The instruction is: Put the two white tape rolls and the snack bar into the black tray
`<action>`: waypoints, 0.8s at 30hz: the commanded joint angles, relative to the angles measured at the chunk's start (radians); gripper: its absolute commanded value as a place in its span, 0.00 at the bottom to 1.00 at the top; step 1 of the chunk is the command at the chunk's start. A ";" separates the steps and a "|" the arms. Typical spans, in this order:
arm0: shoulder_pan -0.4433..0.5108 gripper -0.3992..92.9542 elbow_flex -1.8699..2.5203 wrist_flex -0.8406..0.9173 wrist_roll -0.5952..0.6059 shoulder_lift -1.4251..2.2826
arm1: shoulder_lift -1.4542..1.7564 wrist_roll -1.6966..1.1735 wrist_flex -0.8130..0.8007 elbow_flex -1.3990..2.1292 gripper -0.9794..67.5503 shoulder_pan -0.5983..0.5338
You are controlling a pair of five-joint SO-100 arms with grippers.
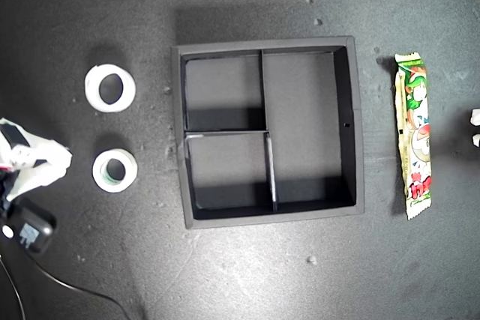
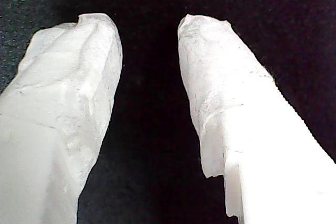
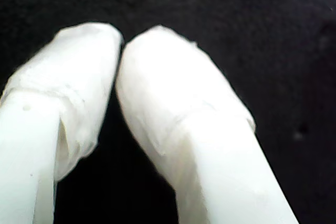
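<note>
The black tray [image 1: 355, 121] sits in the middle of the dark mat, all its compartments bare. Two white tape rolls lie toward the exterior view's left: one plain white [image 1: 110, 88], and nearer the camera one with a greenish core [image 1: 115, 170]. The snack bar [image 1: 415, 134] lies lengthwise beside the tray on the exterior view's right. My first gripper [image 2: 149, 24] is open over bare mat, its white-wrapped fingers [image 2: 68, 93] well apart. My second gripper [image 3: 121, 38] is shut with its tips touching and nothing between them. Neither wrist view shows a task object.
An arm with a white-wrapped gripper [image 1: 34, 157] and a black cabled body [image 1: 28, 231] reaches in at the exterior view's left edge, close to the greenish roll. Two white finger tips [image 1: 475, 128] of the other arm show at the right edge. Small crumbs dot the mat.
</note>
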 commanded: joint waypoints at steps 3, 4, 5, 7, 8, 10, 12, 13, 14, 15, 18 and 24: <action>-0.038 0.01 0.061 -0.037 -0.025 0.049 | -0.003 0.000 -0.003 0.012 0.12 0.060; -0.038 0.01 0.061 -0.037 -0.069 0.049 | -0.003 0.011 -0.009 0.012 0.12 0.057; -0.040 0.01 0.061 -0.037 -0.109 0.049 | -0.003 0.032 -0.015 0.012 0.12 0.057; -0.041 0.01 0.061 -0.034 -0.181 0.049 | -0.003 0.089 -0.018 0.012 0.12 0.060; -0.041 0.01 0.061 -0.026 -0.219 0.049 | -0.003 0.104 -0.021 0.012 0.12 0.063; -0.055 0.04 0.061 -0.025 -0.236 0.049 | -0.003 0.127 -0.021 0.012 0.12 0.075; -0.067 0.06 0.061 -0.026 -0.238 0.049 | -0.003 0.141 -0.023 0.012 0.15 0.083; -0.069 0.06 0.061 -0.029 -0.244 0.049 | -0.003 0.141 -0.029 0.012 0.22 0.084; -0.072 0.06 0.061 -0.037 -0.247 0.049 | -0.003 0.141 -0.035 0.012 0.30 0.086; -0.074 0.04 0.061 -0.051 -0.238 0.049 | -0.003 0.141 -0.040 0.012 0.32 0.092; -0.075 0.01 0.061 -0.098 -0.202 0.051 | -0.003 0.135 -0.048 0.012 0.39 0.130; -0.098 0.02 0.061 -0.196 -0.149 0.051 | -0.003 0.074 -0.066 0.012 0.01 0.184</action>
